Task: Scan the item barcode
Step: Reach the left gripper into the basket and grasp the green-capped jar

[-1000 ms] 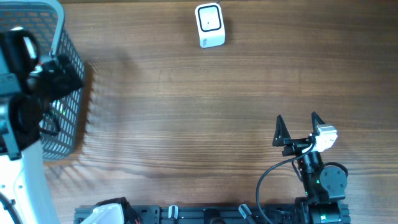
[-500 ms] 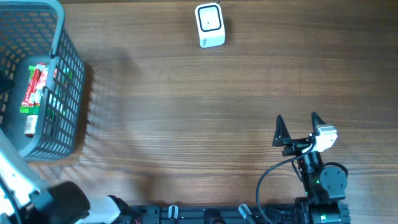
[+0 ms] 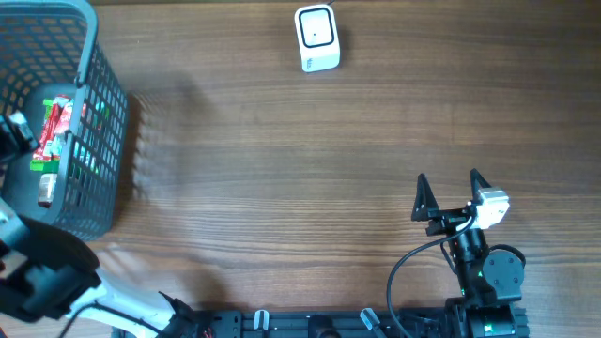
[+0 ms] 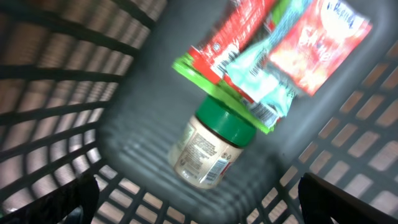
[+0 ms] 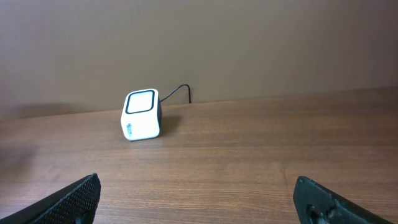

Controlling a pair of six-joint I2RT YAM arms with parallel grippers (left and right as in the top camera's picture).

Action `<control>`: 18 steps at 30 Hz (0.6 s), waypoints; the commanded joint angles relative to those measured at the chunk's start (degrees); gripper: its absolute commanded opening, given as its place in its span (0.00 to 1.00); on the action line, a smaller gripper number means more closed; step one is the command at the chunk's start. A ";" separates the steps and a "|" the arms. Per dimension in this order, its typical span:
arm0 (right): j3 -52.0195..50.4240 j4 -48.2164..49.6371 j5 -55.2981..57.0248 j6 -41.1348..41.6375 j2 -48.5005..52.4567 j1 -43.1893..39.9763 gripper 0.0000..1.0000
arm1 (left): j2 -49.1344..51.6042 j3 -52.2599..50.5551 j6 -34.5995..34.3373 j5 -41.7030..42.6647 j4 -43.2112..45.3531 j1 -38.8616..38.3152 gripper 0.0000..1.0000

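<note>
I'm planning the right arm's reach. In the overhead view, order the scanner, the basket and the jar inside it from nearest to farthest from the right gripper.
1. scanner: at the table's far edge, ahead and left of the right gripper.
2. basket: far left; its mesh wall faces the gripper.
3. jar: inside the basket, beyond that wall.

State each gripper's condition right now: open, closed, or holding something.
Left gripper: open, holding nothing.
Right gripper: open, holding nothing.
</note>
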 commanded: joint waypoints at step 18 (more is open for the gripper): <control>-0.02 0.13 0.15 0.70 -0.17 0.24 1.00 | 13.22 -7.67 8.17 2.75 3.45 0.37 1.00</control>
